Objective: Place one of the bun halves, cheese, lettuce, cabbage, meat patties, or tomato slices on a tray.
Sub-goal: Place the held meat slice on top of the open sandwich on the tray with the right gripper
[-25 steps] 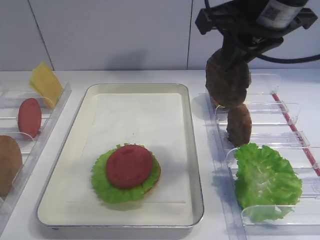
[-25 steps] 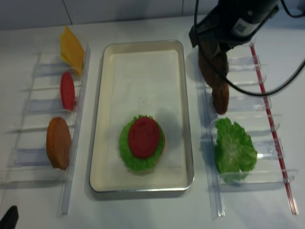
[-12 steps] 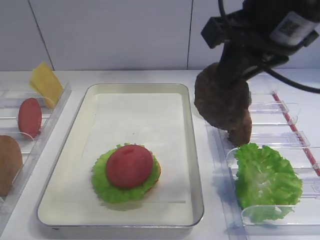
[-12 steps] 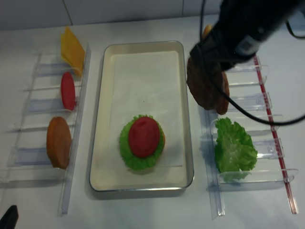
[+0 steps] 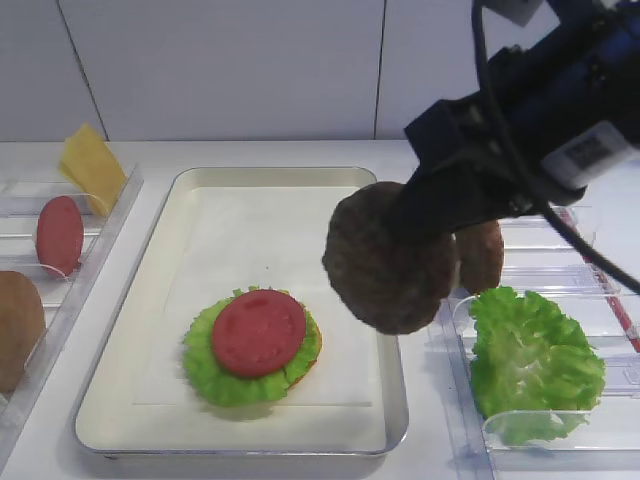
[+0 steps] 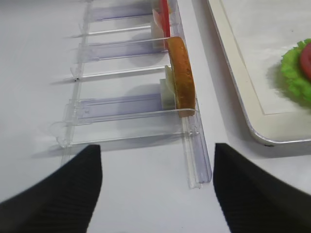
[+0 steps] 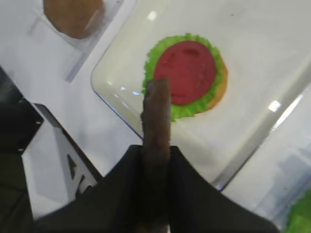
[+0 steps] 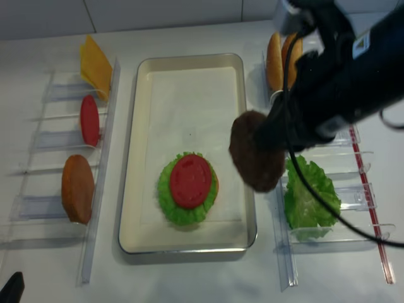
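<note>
Right gripper [image 7: 155,194], black, clamped on 1 round dark-brown rough-surfaced meat patty [image 5: 390,257]; the wrist view shows the patty edge-on, pinched between both dark fingers [image 7: 187,179]. Patty is held in the air, tilted, over the right rim of the large rectangular silver metal tray [image 5: 395,395] with its cream-white paper liner [image 5: 270,240]. A second dark-brown patty [image 5: 481,255] stands upright in the clear plastic rack [image 5: 560,275] right of the tray, partly hidden behind the held one. On the liner, toward the near end of the tray: a stack of 1 flat red tomato slice [image 5: 258,332] on a bright green ruffled lettuce leaf [image 5: 205,368], with an orange bun edge [image 7: 221,87] showing beneath. Another green ruffled lettuce leaf [image 5: 530,360] sits in the right rack nearer the camera. 2 golden bun halves [image 8: 282,58] stand at the far end of that rack. Left clear plastic rack [image 8: 63,148] holds a pale-yellow square cheese slice [image 5: 92,168], 1 upright red tomato slice [image 5: 59,234] and 1 golden-brown bun half [image 6: 181,75] standing on edge. Left gripper [image 6: 155,194]: 2 dark fingers [image 6: 58,194] spread wide apart, nothing between them, above the white table [image 6: 136,194] just short of the left rack.
</note>
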